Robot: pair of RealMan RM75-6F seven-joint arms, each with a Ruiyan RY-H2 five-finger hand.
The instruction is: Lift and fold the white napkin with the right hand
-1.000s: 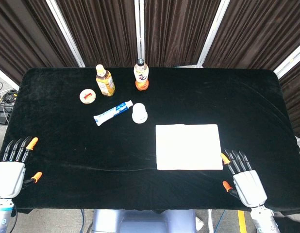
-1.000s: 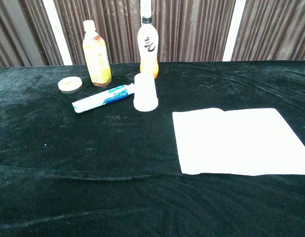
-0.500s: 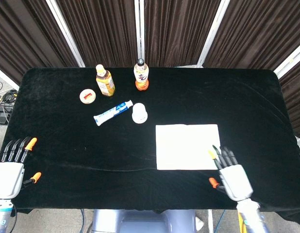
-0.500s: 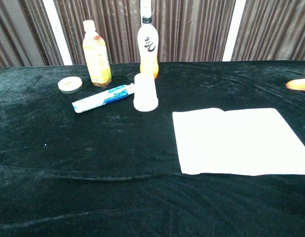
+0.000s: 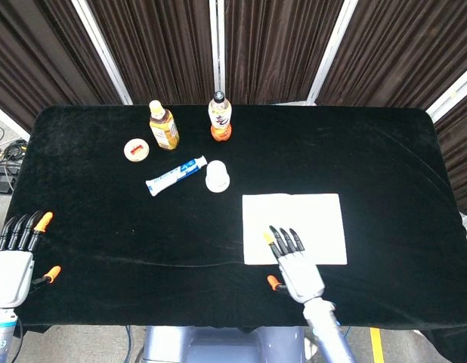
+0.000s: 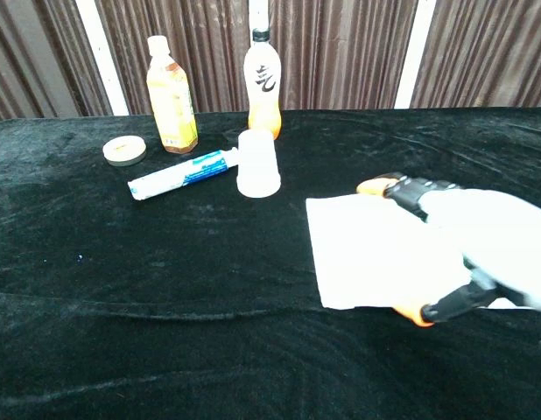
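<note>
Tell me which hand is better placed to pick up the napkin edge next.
The right hand. It is over the near left part of the white napkin, fingers spread and holding nothing. The left hand sits at the table's far left edge, well away from the napkin.

dark pleated curtains (image 5: 275, 45) behind table

White square napkin (image 5: 301, 219) lies flat on the table.
</note>
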